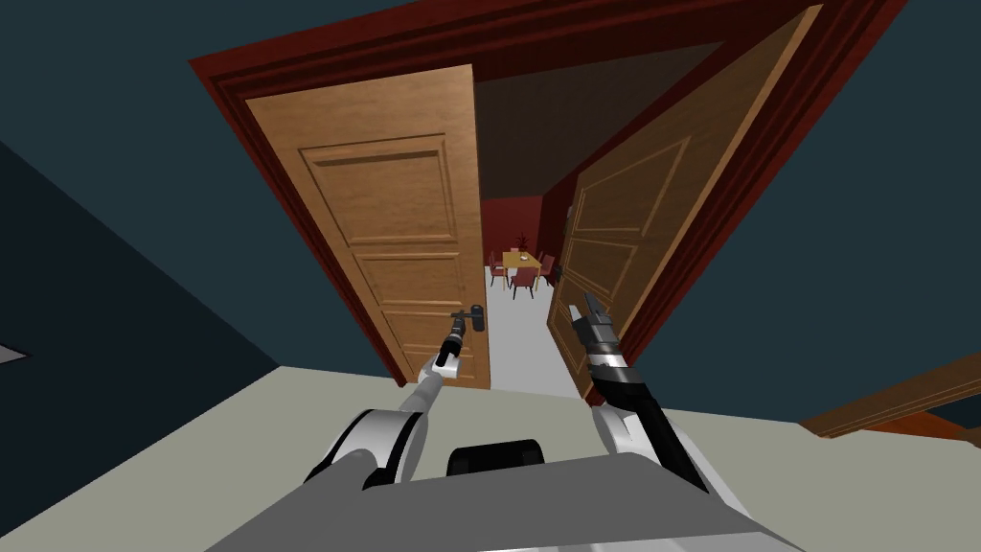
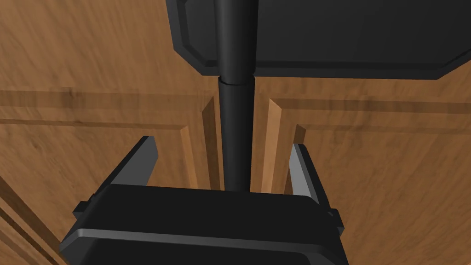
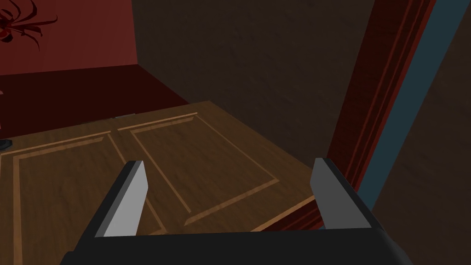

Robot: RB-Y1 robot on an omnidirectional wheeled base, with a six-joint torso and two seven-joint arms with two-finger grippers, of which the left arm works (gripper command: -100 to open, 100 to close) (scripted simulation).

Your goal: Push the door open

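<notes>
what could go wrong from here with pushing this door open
1. The left jaws stand open either side of the black lever handle, not clamped; pushing the left door leaf could let them slide off or snag it.
2. The right jaws hang open close to the right door leaf and dark red frame; driving forward might catch a finger there.

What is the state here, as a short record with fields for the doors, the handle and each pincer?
left door: wooden, standing across the opening
right door: wooden, swung away into the room beyond
gap: open between the two doors; a table with chairs shows through it
handle: black lever on the left door
left pincer: open, one finger on each side of the handle, not pressing it
right pincer: open, holding nothing, facing the right door near the dark red door frame
</notes>
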